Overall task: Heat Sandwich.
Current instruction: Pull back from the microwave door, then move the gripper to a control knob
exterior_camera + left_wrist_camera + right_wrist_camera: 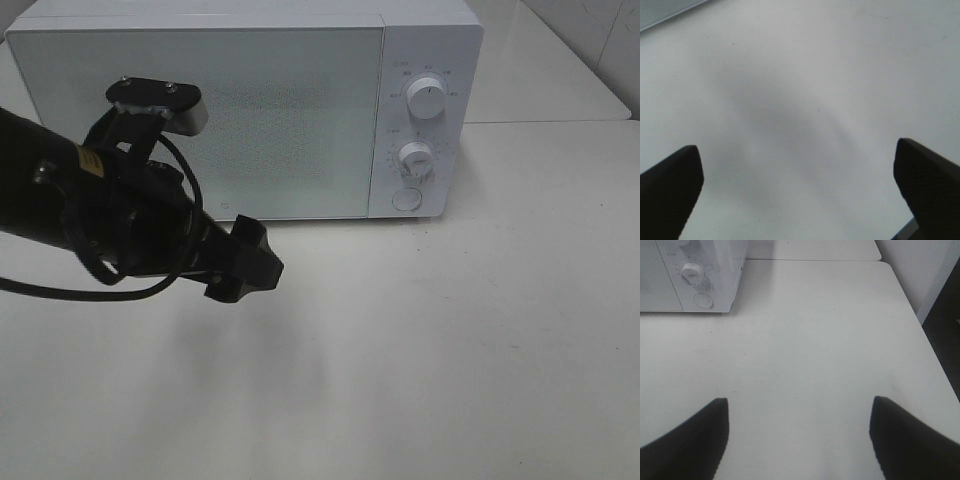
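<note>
- sandwich: not visible in any view. It is not on the bare table (450, 350) and not in either gripper. My guess is it sits inside the microwave (430, 40), but the frosted door (300, 110) is closed and shows nothing through it.
- Which way it points and its long axis: cannot tell, since it is hidden.
- left gripper (800, 185): jaws wide apart and empty. It hangs over bare table just in front of the door, low on the door's left half.
- right gripper (800, 437): jaws apart and empty, over open table, well apart from the microwave's control panel. It does not show in the high view.
- Risk: the left arm and its looping black cable (60, 290) cross the front of the door. If the door pops open, it likely hits the arm or snags the cable.
- Risk: the upper knob (428, 100) and lower knob (416, 157) are small and close together, with the round button (406, 199) just below. An off-centre reach could turn the wrong knob, or press the button and open the door.
- Risk: pushing hard on a knob could shove the microwave back along the table.
</note>
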Controlling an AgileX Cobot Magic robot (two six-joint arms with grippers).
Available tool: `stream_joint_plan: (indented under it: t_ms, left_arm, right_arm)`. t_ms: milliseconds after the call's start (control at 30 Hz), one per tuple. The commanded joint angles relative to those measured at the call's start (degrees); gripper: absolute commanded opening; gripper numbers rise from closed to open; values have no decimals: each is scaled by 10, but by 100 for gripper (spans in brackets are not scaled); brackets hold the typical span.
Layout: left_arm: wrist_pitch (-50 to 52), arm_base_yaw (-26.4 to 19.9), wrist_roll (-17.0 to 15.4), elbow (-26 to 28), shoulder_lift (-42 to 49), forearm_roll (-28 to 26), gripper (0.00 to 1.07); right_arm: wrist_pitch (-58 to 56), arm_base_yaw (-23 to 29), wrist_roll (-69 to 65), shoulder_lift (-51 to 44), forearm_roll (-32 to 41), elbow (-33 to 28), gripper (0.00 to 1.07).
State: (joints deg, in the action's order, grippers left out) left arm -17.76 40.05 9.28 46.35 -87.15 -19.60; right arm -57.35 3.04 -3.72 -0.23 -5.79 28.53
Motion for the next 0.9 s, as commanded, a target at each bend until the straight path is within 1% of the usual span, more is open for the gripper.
stream_joint_plan:
  t_ms: [33, 67, 100, 167, 200, 233, 267, 333, 367, 400, 433, 467, 500, 533, 567, 600, 633, 667, 700, 733, 833, 900]
  left_arm:
    - [-50, -11, -6, -1, 25, 14, 100]
    - [-80, -32, -18, -1, 36, 14, 100]
    - [-80, -32, -18, -1, 36, 14, 100]
    - [-113, -62, -30, -1, 49, 15, 99]
    - [-144, -100, -31, -1, 64, 15, 99]
    - [-144, -100, -31, -1, 64, 15, 99]
    - [-156, -116, -31, -1, 70, 15, 99]
    - [-184, -158, -31, -1, 88, 18, 99]
    - [-212, -202, -29, -1, 104, 19, 99]
    - [-212, -202, -29, -1, 104, 19, 99]
    - [-227, -219, -29, -1, 114, 22, 99]
    - [-243, -240, -29, -1, 124, 26, 99]
    - [-268, -275, -29, -1, 142, 38, 99]
    - [-282, -294, -29, -1, 152, 44, 98]
    - [-282, -294, -29, -1, 152, 44, 98]
    - [-294, -308, -29, -1, 160, 49, 98]
    - [-309, -325, -29, -1, 170, 55, 98]
    - [-341, -357, -29, -1, 189, 67, 98]
    - [-356, -372, -29, -1, 199, 73, 98]
    - [-356, -372, -29, -1, 199, 73, 98]
    - [-393, -415, -33, -2, 238, 78, 98]
    - [-401, -422, -33, -2, 249, 78, 98]
  right_arm:
    - [3, -4, -4, -16, -2, -1, 75]
    - [3, -4, -4, -16, -2, -1, 75]
    - [3, -4, -4, -16, -2, -1, 75]
    - [3, -4, -4, -16, -2, -1, 75]
    - [3, -4, -4, -16, -2, -1, 75]
    - [3, -4, -4, -16, -2, -1, 75]
    - [3, -4, -4, -16, -2, -1, 75]
    - [3, -4, -4, -16, -2, -1, 75]
    - [3, -4, -4, -16, -2, -1, 75]
    - [3, -4, -4, -16, -2, -1, 75]
    - [3, -4, -4, -16, -2, -1, 75]
    - [3, -4, -4, -16, -2, -1, 75]
    - [3, -4, -4, -16, -2, -1, 75]
    - [3, -4, -4, -16, -2, -1, 75]
    - [3, -4, -4, -16, -2, -1, 75]
    - [3, -4, -4, -16, -2, -1, 75]
    - [3, -4, -4, -16, -2, -1, 75]
    - [3, -4, -4, -16, -2, -1, 75]
    - [3, -4, -4, -16, -2, -1, 75]
    - [3, -4, -4, -16, -2, -1, 75]
    - [3, -4, -4, -16, -3, -1, 75]
    - [3, -4, -4, -16, -3, -1, 75]
